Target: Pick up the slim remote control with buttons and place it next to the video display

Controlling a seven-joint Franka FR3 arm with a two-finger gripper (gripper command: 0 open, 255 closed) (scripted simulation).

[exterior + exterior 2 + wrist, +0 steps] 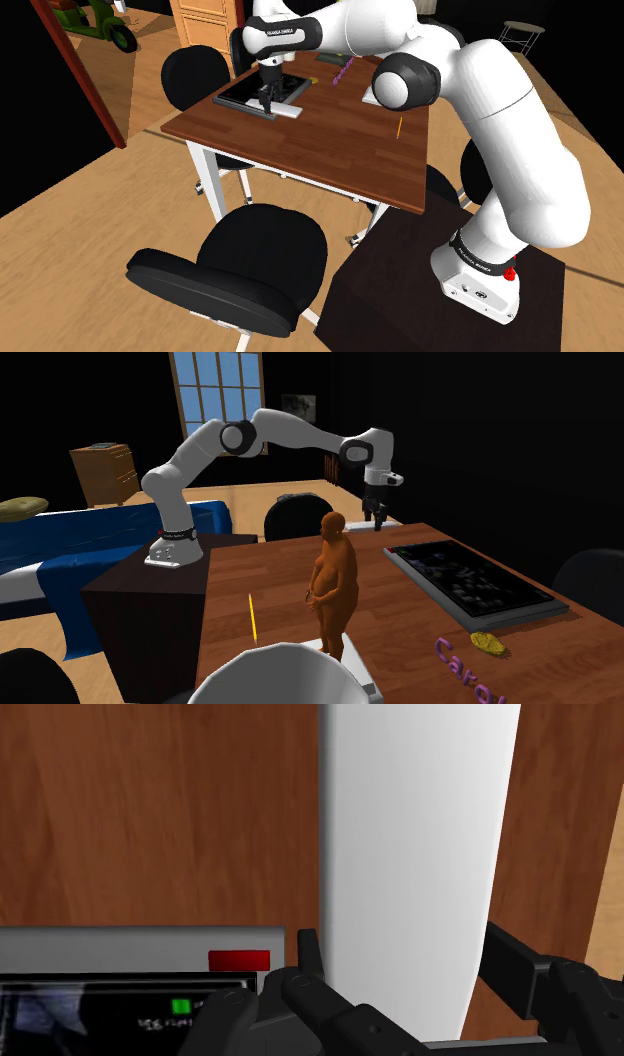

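**One arm stretched long over the bench, tool closed on the remote**

The white arm (510, 130) rises from its dark stand (390, 270), bends at the elbow and reaches far across the brown bench (320, 150). The wrist is turned so that the black tool (265, 103) points straight down at the edge of the flat display (245, 90). Seen from the hand, the two fingers (305, 954) stand apart with the slim white remote (420, 824) clasped between them. The remote runs away from the tool, just beside the grey-framed corner of the display. Whether it rests on the bench, I cannot tell.
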